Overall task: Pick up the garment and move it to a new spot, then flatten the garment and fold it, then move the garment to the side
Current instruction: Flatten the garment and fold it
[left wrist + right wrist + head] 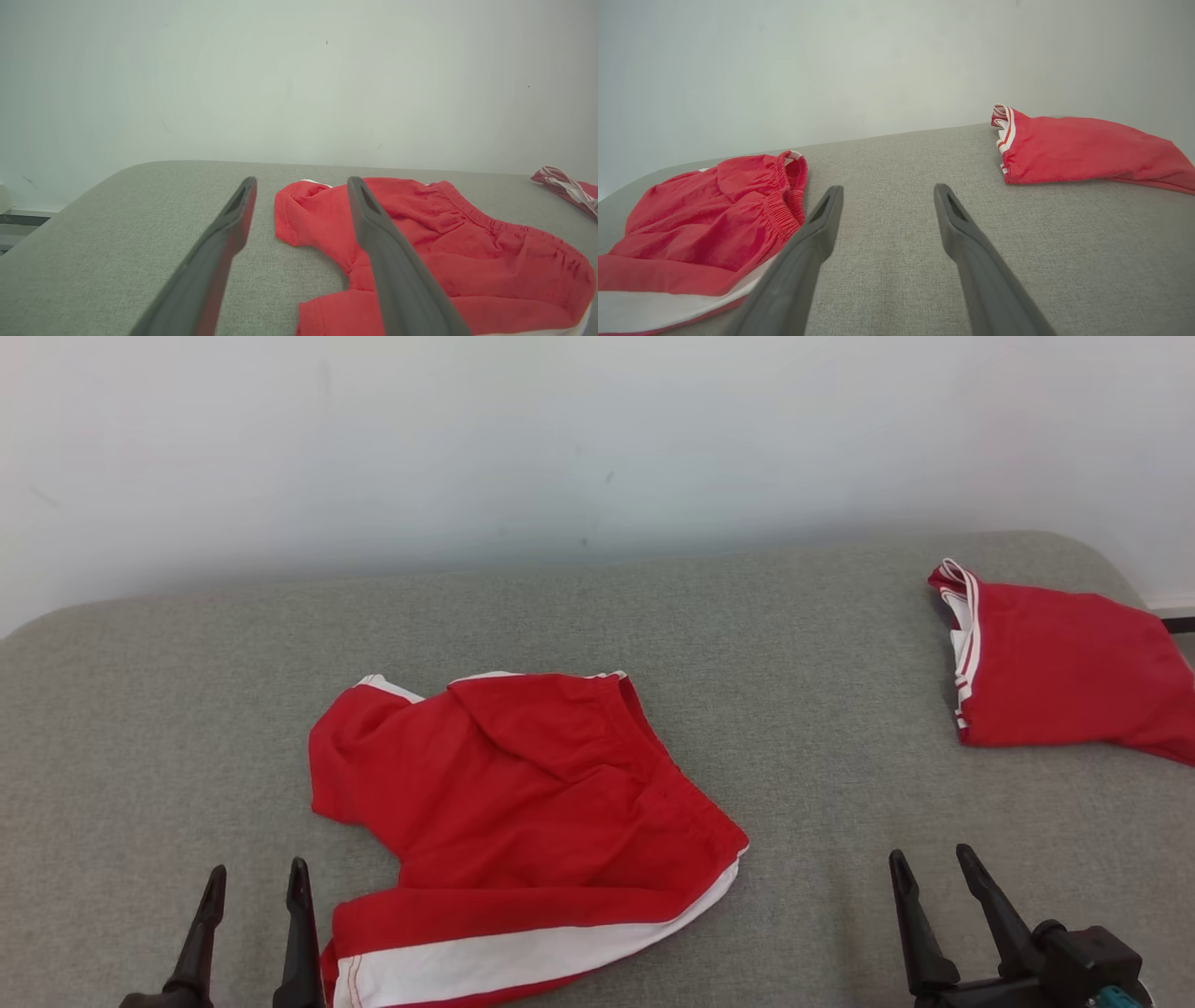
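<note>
Lying rumpled on the grey cushion (140, 709) between the left gripper (258, 866) and right gripper (929, 851), both with fingers spread and empty, the red shorts (523, 803) could lift twisted if a pinch catches only one layer

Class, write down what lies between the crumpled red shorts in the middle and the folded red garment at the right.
Only bare grey fabric surface lies between the crumpled red shorts and the folded red garment; the head view shows this stretch plainly.

Right edge cuts folded red garment (1064, 672); bottom edge cuts shorts (523, 793).
</note>
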You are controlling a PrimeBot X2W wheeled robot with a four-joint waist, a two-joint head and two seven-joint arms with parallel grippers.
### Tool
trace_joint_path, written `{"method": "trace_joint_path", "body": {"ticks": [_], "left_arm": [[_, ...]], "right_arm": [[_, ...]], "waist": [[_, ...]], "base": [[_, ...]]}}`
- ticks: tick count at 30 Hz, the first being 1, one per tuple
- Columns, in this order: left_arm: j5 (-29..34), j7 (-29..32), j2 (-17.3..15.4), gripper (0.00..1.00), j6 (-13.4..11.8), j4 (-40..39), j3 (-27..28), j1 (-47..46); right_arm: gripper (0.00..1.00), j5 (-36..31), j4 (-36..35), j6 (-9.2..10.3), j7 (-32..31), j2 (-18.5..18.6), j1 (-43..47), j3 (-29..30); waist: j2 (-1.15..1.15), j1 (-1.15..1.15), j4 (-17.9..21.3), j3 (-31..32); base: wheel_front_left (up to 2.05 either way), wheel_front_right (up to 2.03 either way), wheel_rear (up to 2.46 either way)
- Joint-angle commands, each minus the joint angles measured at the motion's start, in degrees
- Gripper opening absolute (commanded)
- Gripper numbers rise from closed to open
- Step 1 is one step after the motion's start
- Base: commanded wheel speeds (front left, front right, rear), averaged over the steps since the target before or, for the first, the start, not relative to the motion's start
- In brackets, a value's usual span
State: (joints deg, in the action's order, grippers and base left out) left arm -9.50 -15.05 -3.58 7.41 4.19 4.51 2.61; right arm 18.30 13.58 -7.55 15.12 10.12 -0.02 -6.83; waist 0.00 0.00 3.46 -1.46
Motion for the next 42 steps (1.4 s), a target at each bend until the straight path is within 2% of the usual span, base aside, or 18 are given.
{"method": "trace_joint_path", "body": {"ticks": [1,9,13,19,25,31,32,33,34,42], "left_arm": [[0.1,-0.2,0.0,1.00,0.0,0.0,0.0,0.8],[-0.3,-0.2,0.4,1.00,0.1,0.3,-1.5,0.5],[-0.6,-0.2,0.5,1.00,0.0,0.7,-2.8,-0.3],[-1.1,-0.2,0.6,1.00,0.0,1.4,-4.4,-1.6],[-1.6,-0.2,0.7,1.00,0.0,1.4,-5.0,-2.1],[-2.3,-0.2,0.7,1.00,-0.2,1.9,-5.8,-2.9],[-2.4,-0.2,0.7,1.00,-0.2,2.0,-6.0,-3.0],[-2.5,-0.2,0.7,1.00,-0.3,2.1,-6.1,-3.1],[-2.6,-0.2,0.7,1.00,-0.4,2.0,-6.2,-3.1],[-2.6,-0.2,0.7,1.00,-1.2,1.8,-5.9,-1.5]], "right_arm": [[1.00,0.1,-0.2,0.16,0.0,0.7,-0.3,-0.7],[1.00,0.2,1.4,0.16,-0.4,3.8,-4.4,-6.1],[1.00,1.2,4.6,0.16,-2.1,6.2,-9.9,-11.2],[1.00,3.5,11.4,0.16,-4.4,8.0,-15.1,-15.6],[1.00,5.5,19.3,0.16,-4.7,8.3,-17.6,-18.1],[1.00,7.9,26.6,0.16,-5.4,6.8,-20.3,-20.2],[0.91,8.5,27.6,0.16,-5.4,6.4,-20.5,-20.7],[0.47,8.9,28.2,0.16,-5.1,6.3,-20.8,-21.1],[0.00,9.2,28.7,0.16,-4.8,6.2,-21.1,-21.6],[0.00,12.2,31.5,0.16,-1.9,6.6,-22.9,-23.0]], "waist": [[0.00,0.00,-0.6,0.0],[0.00,0.00,-3.9,-0.5],[0.00,0.00,-6.9,-1.5],[0.00,0.00,-10.3,-2.5],[0.00,0.00,-12.0,-3.5],[0.00,0.00,-12.5,-4.2],[0.00,0.00,-12.5,-4.2],[0.00,0.00,-12.5,-4.2],[0.00,0.00,-12.5,-4.1],[0.00,0.00,-9.8,-3.2]], "base": [[0.00,0.00,0.00],[0.00,0.00,0.00],[0.00,0.00,0.00],[0.00,0.00,0.00],[0.00,0.00,0.00],[0.00,0.00,0.00],[0.00,0.00,0.00],[0.00,0.00,0.00],[0.00,0.00,0.00],[0.00,0.00,0.00]]}}
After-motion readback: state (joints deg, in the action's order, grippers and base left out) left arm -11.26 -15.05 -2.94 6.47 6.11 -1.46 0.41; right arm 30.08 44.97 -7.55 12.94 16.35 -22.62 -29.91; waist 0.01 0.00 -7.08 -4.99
